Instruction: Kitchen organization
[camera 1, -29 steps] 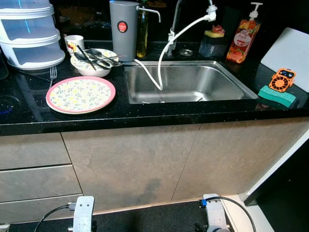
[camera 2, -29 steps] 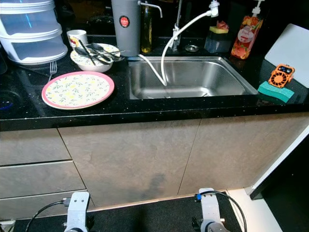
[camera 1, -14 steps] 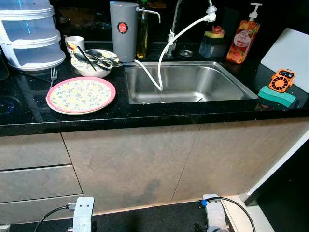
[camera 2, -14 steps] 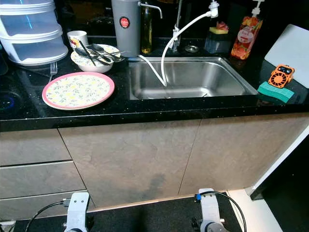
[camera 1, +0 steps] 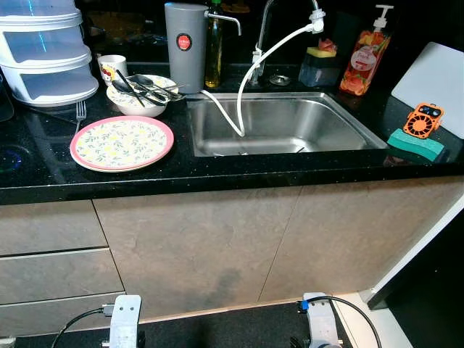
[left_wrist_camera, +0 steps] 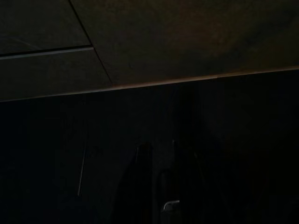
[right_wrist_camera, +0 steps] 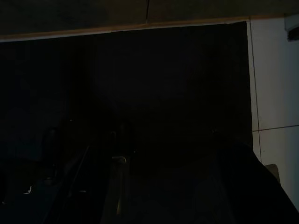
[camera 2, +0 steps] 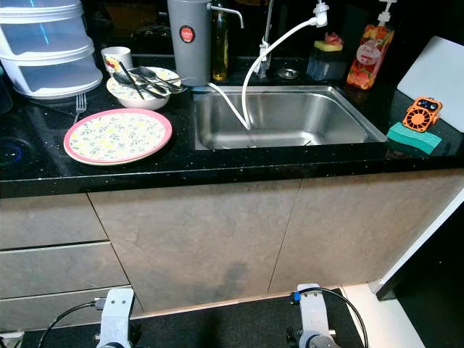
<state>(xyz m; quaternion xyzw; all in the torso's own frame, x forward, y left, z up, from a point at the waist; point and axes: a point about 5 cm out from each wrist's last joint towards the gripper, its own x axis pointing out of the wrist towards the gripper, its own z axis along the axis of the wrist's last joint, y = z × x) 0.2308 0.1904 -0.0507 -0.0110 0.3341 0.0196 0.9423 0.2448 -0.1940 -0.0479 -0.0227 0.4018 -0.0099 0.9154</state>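
Where glossy black counter (camera 1: 217, 170) runs: round floral plate (camera 1: 121, 141), steel sink (camera 1: 283, 123); pincer state unclear.

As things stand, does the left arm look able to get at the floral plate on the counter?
Probably yes, after lifting. The left arm hangs low before the cabinet fronts, well below the counter. The floral plate lies near the front edge on the robot's left, nothing on it or before it.

Both head views are looking down from above at the desk (camera 1: 217, 170) and sink (camera 1: 279, 123); the dim wrist cameras are facing the cabinet base near the floor.
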